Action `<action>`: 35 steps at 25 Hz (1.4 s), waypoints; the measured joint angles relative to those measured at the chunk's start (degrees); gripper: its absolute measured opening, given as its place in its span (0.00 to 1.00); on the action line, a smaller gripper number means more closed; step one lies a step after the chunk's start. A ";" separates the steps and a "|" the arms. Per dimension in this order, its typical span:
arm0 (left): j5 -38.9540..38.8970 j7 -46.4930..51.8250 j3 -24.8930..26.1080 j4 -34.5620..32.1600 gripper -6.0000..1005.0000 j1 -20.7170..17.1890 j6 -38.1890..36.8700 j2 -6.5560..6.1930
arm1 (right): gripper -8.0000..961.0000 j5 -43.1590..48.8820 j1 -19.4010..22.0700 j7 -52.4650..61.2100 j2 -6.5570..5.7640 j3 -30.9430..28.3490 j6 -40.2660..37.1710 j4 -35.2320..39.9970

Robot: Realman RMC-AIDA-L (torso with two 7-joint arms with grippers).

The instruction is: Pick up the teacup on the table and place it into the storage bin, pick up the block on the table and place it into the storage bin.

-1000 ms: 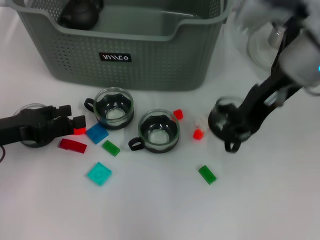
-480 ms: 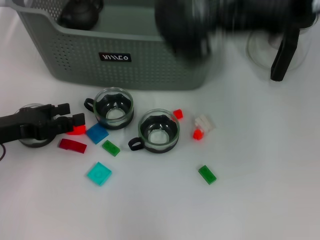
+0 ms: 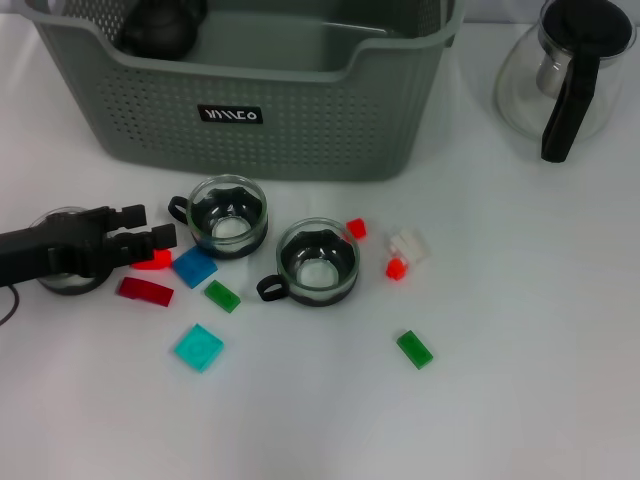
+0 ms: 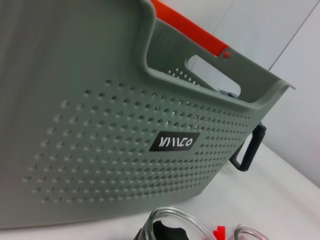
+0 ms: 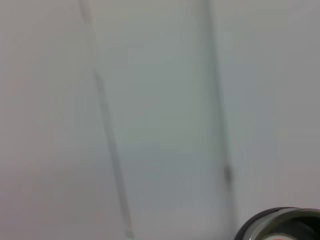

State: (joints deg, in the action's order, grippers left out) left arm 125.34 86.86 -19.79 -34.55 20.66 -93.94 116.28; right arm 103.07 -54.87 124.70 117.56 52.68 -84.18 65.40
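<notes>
Left pincer (image 3: 150, 238): low on tabletop (image 3: 520, 380), open beside red block (image 3: 155, 260). Right pincer: out of view. Two teacups (image 3: 228, 215) (image 3: 317, 262) before storage bin (image 3: 300, 110), within reach; loose blocks around

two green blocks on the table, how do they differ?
Place: the left green block lies just left of the nearer teacup, among the blue block and dark red block; the right green block lies alone, nearer the camera, right of that teacup.
Neighbours: the left one is close to the left gripper; the right one has nothing beside it.
Shared: both are flat, green, rectangular, lying angled on the table.
</notes>
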 joint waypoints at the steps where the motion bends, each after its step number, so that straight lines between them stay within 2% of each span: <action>1: 0.07 0.06 0.00 0.07 0.78 0.01 0.05 0.03 | 0.07 2.96 -1.51 0.20 0.41 0.74 2.93 -0.55; 3: 0.09 0.17 0.01 0.27 0.77 0.00 0.32 0.04 | 0.07 8.39 -4.63 0.65 1.14 2.10 7.38 -2.48; 6: 0.01 0.27 0.02 0.65 0.77 -0.01 0.88 0.05 | 0.07 17.39 -10.53 1.33 2.17 5.05 15.39 -9.79; 10: 0.03 0.44 0.02 1.07 0.77 0.11 0.98 0.12 | 0.07 24.27 -17.75 2.11 2.59 10.27 27.54 -23.87; 14: 0.11 0.47 0.01 1.50 0.77 0.22 1.08 0.20 | 0.07 26.29 -22.11 4.15 2.77 15.95 39.07 -34.47; 17: 0.10 0.47 0.01 1.63 0.77 0.24 1.42 0.28 | 0.07 26.53 -23.23 6.02 2.98 19.72 44.60 -39.17; 22: 0.19 0.48 -0.32 2.35 0.77 0.35 3.05 0.51 | 0.07 26.61 -22.70 6.81 3.03 21.30 47.88 -43.24; 35: 0.26 0.26 -0.52 2.93 0.77 0.97 3.69 0.73 | 0.10 26.79 -21.20 6.87 2.85 22.93 47.10 -45.42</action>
State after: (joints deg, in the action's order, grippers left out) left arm 125.60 87.13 -20.31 -31.62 21.63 -90.26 117.01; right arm 129.86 -76.07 131.57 120.41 75.62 -37.08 19.98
